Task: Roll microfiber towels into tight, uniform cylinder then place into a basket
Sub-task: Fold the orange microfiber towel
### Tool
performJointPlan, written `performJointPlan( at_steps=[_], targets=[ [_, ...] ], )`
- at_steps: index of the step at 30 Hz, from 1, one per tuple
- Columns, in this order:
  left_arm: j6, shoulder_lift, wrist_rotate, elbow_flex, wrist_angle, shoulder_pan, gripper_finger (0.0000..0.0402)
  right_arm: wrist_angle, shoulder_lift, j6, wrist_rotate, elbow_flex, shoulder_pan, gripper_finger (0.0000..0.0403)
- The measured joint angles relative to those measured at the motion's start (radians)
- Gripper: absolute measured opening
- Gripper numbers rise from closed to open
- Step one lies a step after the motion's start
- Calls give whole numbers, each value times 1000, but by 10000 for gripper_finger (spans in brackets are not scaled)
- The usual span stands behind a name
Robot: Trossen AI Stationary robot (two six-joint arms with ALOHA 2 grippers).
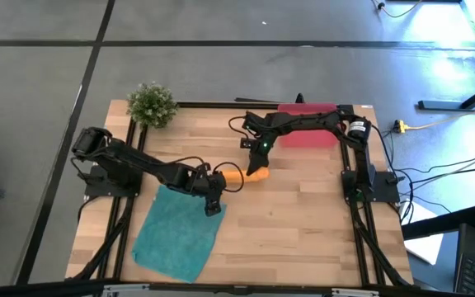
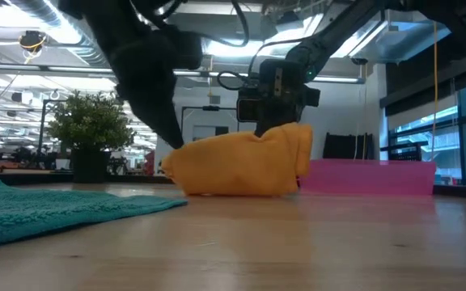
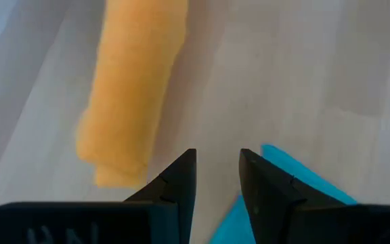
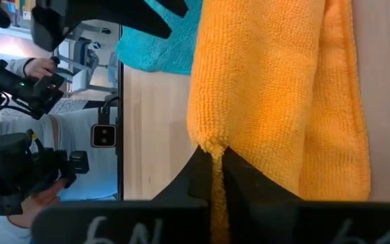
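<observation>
A light wooden table (image 1: 303,206) with a black frame along its edges carries everything. On its near left part the teal towel (image 1: 176,235) lies spread flat, and near the middle the rolled orange towel (image 1: 250,174) rests on the wood, just beyond the teal one's far right corner. The pinkish-red basket (image 1: 308,132) sits at the far edge toward the right, and a small green plant (image 1: 152,104) stands at the far left corner.
</observation>
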Motion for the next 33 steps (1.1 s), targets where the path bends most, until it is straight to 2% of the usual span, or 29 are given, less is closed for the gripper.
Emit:
performJointPlan(
  at_steps=[9,17,25,33],
  targets=[
    [9,-3,-13,0,11,87,102,1,62,-1,6,2,0,12],
    [154,36,10,-1,78,117,102,10,68,27,24,1,-26,12],
    [201,37,-5,-1,82,152,102,10,68,105,20,1,-57,12],
    [265,37,5,-1,89,153,102,30,68,216,-52,1,-101,12]
  ],
)
